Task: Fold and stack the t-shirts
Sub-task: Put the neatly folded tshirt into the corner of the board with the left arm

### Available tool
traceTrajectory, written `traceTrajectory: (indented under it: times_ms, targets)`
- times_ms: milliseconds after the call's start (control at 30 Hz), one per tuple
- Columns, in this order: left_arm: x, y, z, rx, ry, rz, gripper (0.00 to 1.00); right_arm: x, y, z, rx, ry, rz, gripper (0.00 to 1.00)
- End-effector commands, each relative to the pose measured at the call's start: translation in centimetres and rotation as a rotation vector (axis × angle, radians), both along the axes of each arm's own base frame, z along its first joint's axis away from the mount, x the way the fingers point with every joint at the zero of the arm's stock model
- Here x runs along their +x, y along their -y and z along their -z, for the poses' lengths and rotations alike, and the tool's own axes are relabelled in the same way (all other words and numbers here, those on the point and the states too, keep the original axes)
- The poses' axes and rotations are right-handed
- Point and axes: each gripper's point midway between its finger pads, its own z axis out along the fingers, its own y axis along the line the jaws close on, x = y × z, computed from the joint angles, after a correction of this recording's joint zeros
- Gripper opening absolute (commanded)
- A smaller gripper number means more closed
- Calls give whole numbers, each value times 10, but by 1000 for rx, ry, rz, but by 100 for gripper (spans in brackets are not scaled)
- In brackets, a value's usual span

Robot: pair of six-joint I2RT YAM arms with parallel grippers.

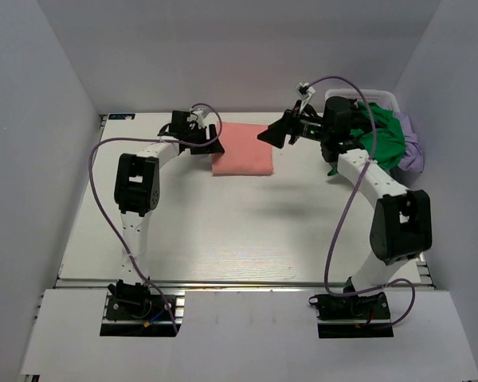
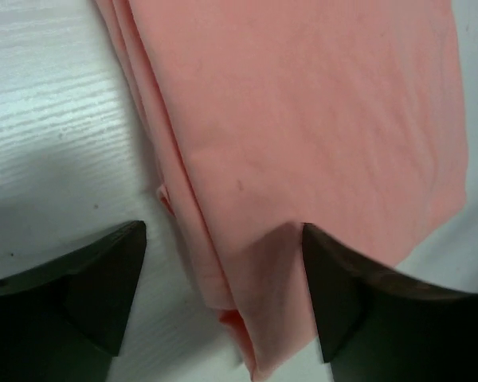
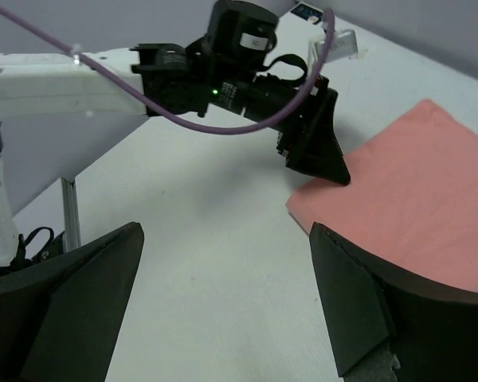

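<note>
A salmon-pink t-shirt (image 1: pixel 243 149) lies folded into a rectangle at the back middle of the table. My left gripper (image 1: pixel 209 137) is open at its left edge; in the left wrist view (image 2: pixel 223 270) the folded edge of the pink shirt (image 2: pixel 319 119) lies between the spread fingers. My right gripper (image 1: pixel 276 132) is open and empty, raised beside the shirt's right edge; its wrist view (image 3: pixel 223 263) shows the pink shirt (image 3: pixel 414 199) and the left gripper (image 3: pixel 319 151). A bright green t-shirt (image 1: pixel 382 135) and a lilac one (image 1: pixel 414 147) lie heaped in the basket.
A white plastic lattice basket (image 1: pixel 380 95) stands at the back right, behind my right arm. White walls close in the table on three sides. The table's near edge runs along an aluminium rail (image 1: pixel 239 282).
</note>
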Motion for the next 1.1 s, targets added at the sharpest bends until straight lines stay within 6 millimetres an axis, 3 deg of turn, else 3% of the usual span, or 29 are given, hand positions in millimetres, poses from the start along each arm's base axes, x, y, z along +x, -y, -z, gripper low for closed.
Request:
traceTrajectory:
  times_ms: [0, 67, 200, 267, 300, 333, 433, 533, 567, 633, 867, 933, 1000, 1067]
  targets:
    - [3, 3, 9, 45, 8, 34, 77, -7, 12, 11, -42, 11, 37, 90]
    - [0, 6, 17, 74, -3, 45, 64, -11, 15, 3, -47, 40, 51, 90]
    - [-10, 20, 24, 116, 7, 122, 44, -18, 23, 8, -79, 38, 85, 90]
    - [-7, 17, 16, 137, 30, 117, 24, -21, 28, 13, -100, 49, 111, 90]
    - [-3, 13, 13, 160, 47, 103, 7, -16, 34, 12, -113, 56, 156, 90]
    - [-2, 5, 11, 200, 45, 68, 0, -17, 38, 10, -117, 60, 174, 90]
    - [10, -41, -11, 323, 73, -58, 0, -17, 47, 18, -151, 65, 220, 90]
    - [10, -87, -27, 461, 106, -131, 0, -18, 52, 21, -166, 65, 236, 90]
    - [9, -110, -31, 523, 105, -181, 0, -19, 54, 23, -174, 60, 242, 90]
    - [2, -134, -43, 562, 122, -226, 0, -17, 57, 25, -187, 58, 254, 90]
    - [7, -247, -67, 790, 170, -345, 0, -11, 60, 42, -212, 27, 272, 90]
    - [16, -268, -82, 824, 201, -367, 0, -8, 59, 47, -206, 11, 273, 90]
    - [21, -297, -84, 873, 204, -380, 0, -7, 58, 49, -204, 5, 262, 90]
    - [24, -312, -87, 882, 211, -380, 0, -4, 56, 55, -206, -11, 253, 90]
